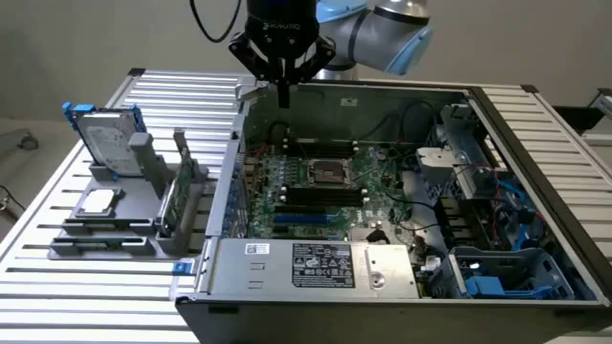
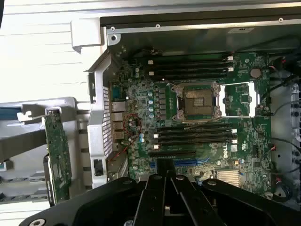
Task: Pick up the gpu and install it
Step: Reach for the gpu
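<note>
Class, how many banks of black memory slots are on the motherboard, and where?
2: one bank between the CPU socket and the case wall, the other on the socket's opposite side. The gripper may hide more.

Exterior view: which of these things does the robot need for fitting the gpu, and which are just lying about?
Job: gpu, standing in the grey rack; gripper, above the case; motherboard.
Just there: hard drive; memory slots; power supply.

End effector (image 2: 165,165) hovers above motherboard (image 2: 197,117); gpu (image 2: 57,155) outside case (image 2: 98,122).
</note>
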Robot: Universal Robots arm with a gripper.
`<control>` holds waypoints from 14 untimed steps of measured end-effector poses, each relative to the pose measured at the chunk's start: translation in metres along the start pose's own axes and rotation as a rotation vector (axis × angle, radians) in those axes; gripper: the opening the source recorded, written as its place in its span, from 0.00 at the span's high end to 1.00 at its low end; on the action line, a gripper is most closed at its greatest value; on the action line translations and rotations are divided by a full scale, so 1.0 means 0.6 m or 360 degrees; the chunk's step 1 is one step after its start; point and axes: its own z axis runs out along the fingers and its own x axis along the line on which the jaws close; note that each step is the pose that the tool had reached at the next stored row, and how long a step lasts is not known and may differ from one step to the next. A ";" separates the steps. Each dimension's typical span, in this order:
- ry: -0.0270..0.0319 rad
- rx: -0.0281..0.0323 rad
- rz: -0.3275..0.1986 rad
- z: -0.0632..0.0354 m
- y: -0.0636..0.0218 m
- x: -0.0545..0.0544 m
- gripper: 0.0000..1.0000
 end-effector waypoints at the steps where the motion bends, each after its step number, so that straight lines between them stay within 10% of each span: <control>1: 0.00001 0.00001 0.0000 0.000 0.000 0.000 0.89; 11: 0.00006 0.00002 0.0000 0.000 0.000 0.001 0.89; 14: 0.00238 0.00021 0.0001 0.000 -0.001 0.016 0.89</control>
